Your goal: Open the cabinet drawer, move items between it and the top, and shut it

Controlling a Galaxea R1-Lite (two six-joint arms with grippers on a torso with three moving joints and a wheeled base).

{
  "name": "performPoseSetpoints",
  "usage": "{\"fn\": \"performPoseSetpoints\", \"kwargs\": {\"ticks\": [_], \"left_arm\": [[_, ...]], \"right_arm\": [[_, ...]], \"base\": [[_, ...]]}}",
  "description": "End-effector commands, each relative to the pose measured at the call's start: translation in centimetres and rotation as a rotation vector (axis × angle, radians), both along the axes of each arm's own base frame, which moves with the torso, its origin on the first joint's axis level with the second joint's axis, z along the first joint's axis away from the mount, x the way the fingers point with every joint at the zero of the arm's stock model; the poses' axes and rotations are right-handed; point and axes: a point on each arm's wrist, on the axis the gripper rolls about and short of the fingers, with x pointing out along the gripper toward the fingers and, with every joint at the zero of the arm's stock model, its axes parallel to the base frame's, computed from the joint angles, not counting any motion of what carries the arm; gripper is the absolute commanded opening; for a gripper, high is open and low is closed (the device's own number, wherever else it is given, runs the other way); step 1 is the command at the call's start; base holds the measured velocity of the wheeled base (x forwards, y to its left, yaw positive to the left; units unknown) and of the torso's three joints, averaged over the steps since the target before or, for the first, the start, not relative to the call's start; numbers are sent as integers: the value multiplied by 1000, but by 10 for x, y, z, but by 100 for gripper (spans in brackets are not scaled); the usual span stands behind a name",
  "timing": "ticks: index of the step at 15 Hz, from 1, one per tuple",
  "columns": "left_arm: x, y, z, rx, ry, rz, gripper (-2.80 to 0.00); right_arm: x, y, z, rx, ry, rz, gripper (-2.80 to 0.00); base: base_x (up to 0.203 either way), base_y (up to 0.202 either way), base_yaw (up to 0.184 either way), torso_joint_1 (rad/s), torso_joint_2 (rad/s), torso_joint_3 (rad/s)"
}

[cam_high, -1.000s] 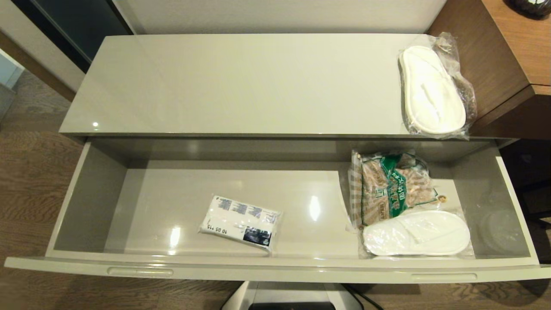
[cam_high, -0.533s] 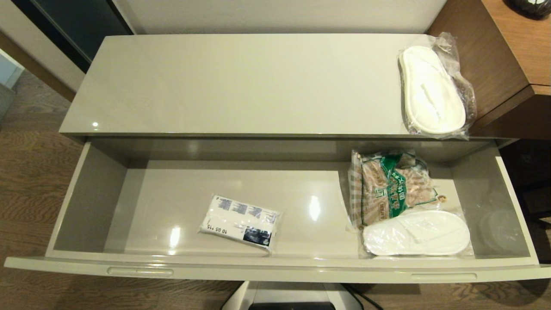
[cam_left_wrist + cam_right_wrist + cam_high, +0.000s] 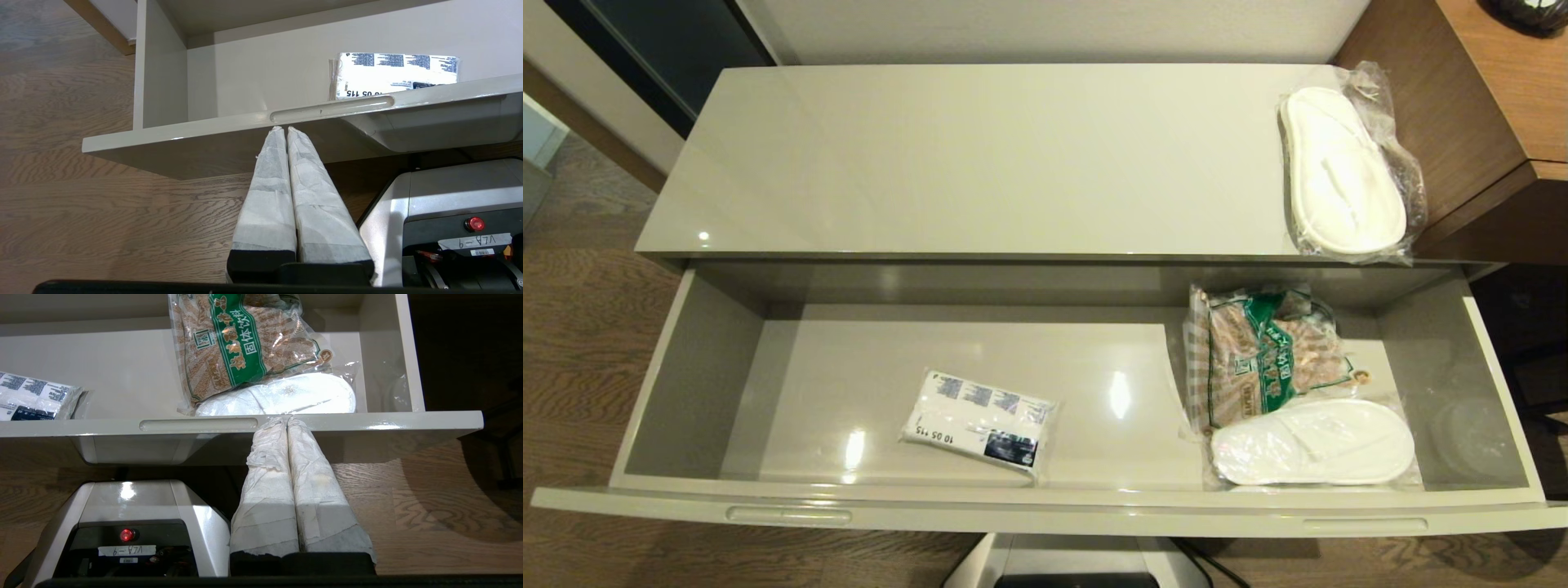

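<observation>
Nothing has moved since the earlier frames: the cabinet drawer (image 3: 1045, 506) stands fully open, and I hold both arms low before its front. Left gripper (image 3: 286, 130) and right gripper (image 3: 286, 420) are pressed together, empty. Tissue packet (image 3: 980, 420) lies at 7 o'clock inside; one wrapped slipper (image 3: 1313, 442) at 4 o'clock beside a snack bag (image 3: 1262, 351); another slipper (image 3: 1342, 180) on the top (image 3: 980, 155) at 2 o'clock. I judge transfers come next.

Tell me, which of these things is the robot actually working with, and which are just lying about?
Part of the job: cabinet drawer, pulled open; tissue packet inside it; wrapped slipper on the cabinet top; left gripper and right gripper, both shut below the drawer front.

Just lying about: snack bag; second slipper; brown wood furniture.
</observation>
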Motion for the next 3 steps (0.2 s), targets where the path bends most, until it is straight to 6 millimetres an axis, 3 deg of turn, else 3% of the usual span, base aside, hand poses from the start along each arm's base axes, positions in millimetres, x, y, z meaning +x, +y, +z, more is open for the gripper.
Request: {"fn": "performPoseSetpoints", "kwargs": {"ticks": [1,3], "left_arm": [[0,0,1,1,-1,0,-280],[0,0,0,1,1,0,-280]], "right_arm": [[-1,0,-1,0,-18,0,-280],[-1,0,-1,0,-19,0,-280]], "base": [[0,0,0,0,0,0],[0,0,0,0,0,0]]}}
